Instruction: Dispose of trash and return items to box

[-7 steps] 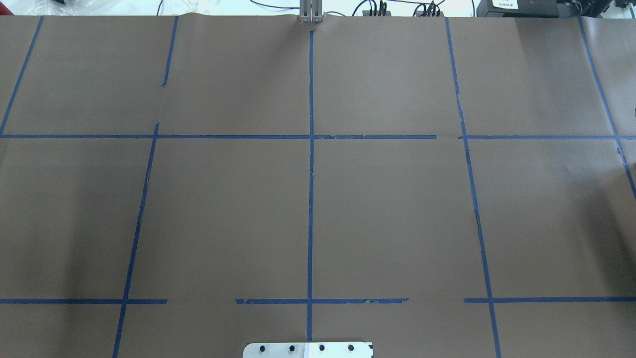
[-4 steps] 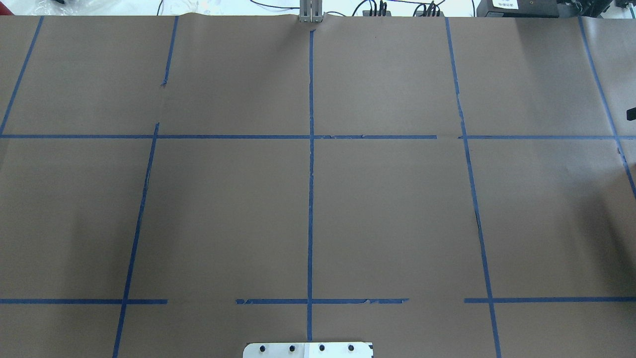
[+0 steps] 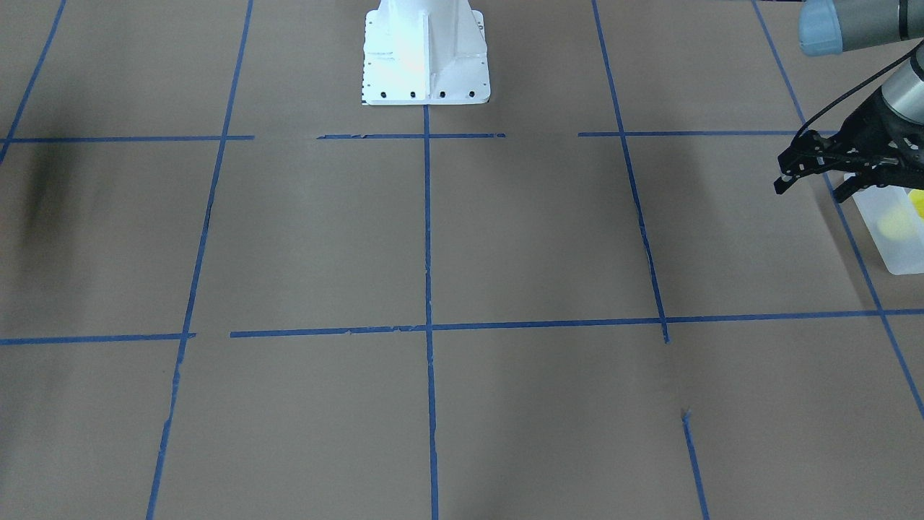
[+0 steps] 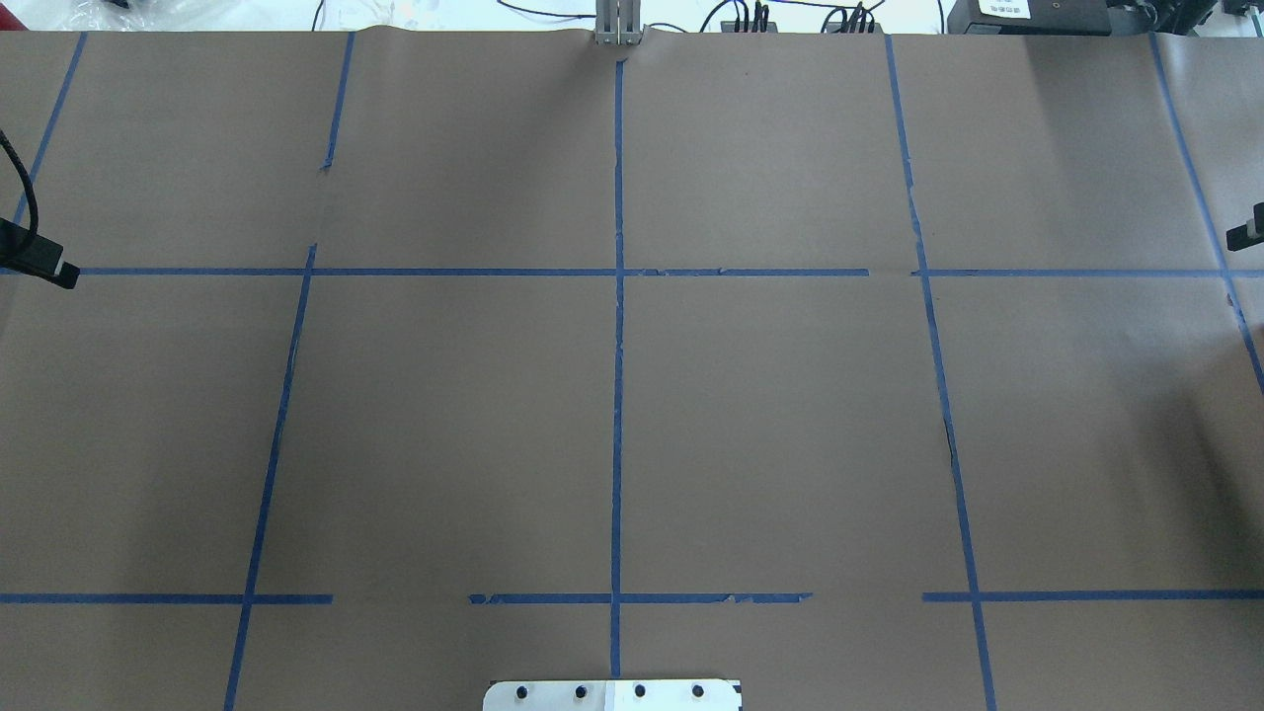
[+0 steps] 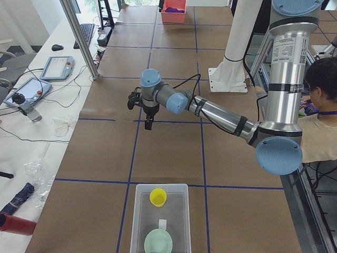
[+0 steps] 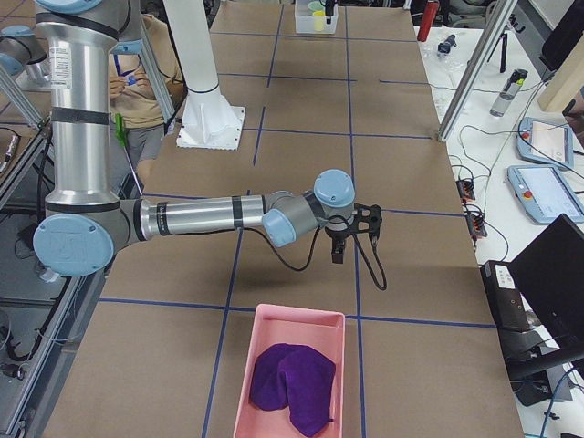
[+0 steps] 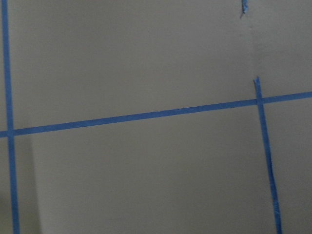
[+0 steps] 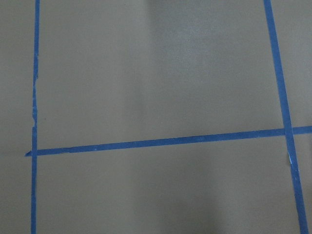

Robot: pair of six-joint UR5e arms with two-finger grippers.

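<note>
The translucent white box (image 5: 179,211) stands at the table's left end; its corner also shows in the front-facing view (image 3: 899,253). The yellow cup (image 5: 158,196) stands upright inside it, next to a pale green round item (image 5: 159,243). My left gripper (image 3: 812,189) hovers over the table just inward of the box, its jaws apart and empty; only its edge (image 4: 39,262) shows in the overhead view. My right gripper (image 6: 338,251) hangs over the table's right end. Only a sliver of it (image 4: 1246,235) shows overhead, but it is open.
A pink bin (image 6: 292,374) holding a purple cloth (image 6: 292,381) stands at the table's right end. The white robot base (image 3: 426,54) stands at the near middle edge. Brown paper with blue tape lines (image 4: 617,395) covers the table. Operators' gear lies past the far edge.
My left gripper has come into the overhead view at its left edge. My right gripper's tip has come further in at the right edge.
</note>
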